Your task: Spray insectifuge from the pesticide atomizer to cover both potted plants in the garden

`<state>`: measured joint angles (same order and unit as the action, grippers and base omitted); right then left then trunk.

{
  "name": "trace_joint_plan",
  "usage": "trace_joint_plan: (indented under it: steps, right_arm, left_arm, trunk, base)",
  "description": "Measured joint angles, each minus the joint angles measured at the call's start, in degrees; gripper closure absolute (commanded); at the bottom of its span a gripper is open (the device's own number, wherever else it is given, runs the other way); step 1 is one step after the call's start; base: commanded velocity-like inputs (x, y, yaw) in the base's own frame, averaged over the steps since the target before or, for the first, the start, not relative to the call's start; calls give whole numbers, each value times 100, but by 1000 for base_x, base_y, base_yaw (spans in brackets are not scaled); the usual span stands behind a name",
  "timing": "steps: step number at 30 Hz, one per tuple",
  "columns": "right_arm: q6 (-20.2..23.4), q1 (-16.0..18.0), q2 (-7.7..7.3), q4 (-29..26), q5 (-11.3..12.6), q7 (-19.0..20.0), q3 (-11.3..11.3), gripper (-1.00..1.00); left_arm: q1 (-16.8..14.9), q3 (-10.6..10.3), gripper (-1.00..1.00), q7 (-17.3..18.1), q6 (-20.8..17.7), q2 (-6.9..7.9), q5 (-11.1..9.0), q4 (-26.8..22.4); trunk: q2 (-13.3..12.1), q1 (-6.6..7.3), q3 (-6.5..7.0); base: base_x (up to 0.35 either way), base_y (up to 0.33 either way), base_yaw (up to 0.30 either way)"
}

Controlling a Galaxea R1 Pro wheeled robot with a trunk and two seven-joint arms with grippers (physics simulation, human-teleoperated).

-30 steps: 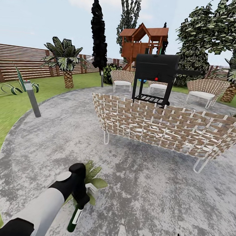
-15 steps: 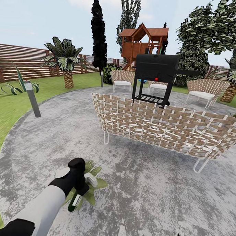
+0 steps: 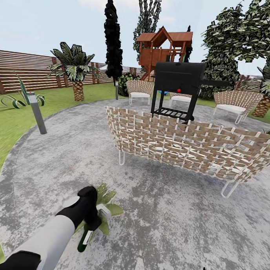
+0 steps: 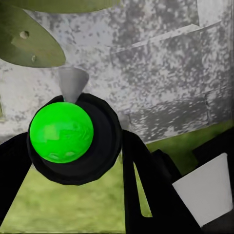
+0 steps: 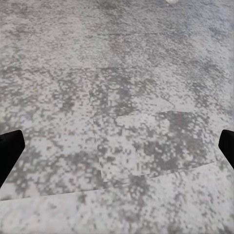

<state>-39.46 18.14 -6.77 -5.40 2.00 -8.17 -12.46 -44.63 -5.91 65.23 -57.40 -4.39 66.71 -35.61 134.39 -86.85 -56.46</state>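
Your left gripper (image 3: 92, 223) covers the middle of the pesticide atomizer (image 3: 84, 242) and most of the potted plant (image 3: 108, 206) behind it; its grey pot cannot be made out. In the right wrist view, your right gripper's fingertips (image 5: 9, 151) are cut off at both side edges. Whitish specks on the leaf (image 4: 29, 46) are too few to judge coverage.

- The left arm, white along the forearm and black at the wrist, reaches forward and down from the lower left of the head view.
- The left hand (image 3: 90, 223), black, is closed around the slim white and dark green pesticide atomizer (image 3: 84, 241), tilted downward.
- The right hand (image 5: 117, 148) has its black fingertips (image 5: 9, 151) spread wide apart, with nothing between them.
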Motion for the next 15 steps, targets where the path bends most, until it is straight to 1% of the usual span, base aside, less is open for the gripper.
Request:
trace_joint_plan:
  steps: [3,6,11,15]
  right_arm:
    - [0,1,0,0,0,0,0,-100]
    - [0,0,0,0,0,0,0,-100]
    - [0,0,0,0,0,0,0,-100]
    - [0,0,0,0,0,0,0,-100]
  left_arm:
    - [0,-6,100,-10,24,7,-41,212]
    - [-5,-4,100,-28,35,37,-47,239]
    - [4,180,100,-49,39,104,-40,254]
    - [163,199,100,-60,47,117,-58,272]
  trunk:
    - [0,0,0]
    - [0,0,0]
    - [0,0,0]
    - [0,0,0]
  base:
    - [0,0,0]
    - [0,0,0]
    - [0,0,0]
    - [0,0,0]
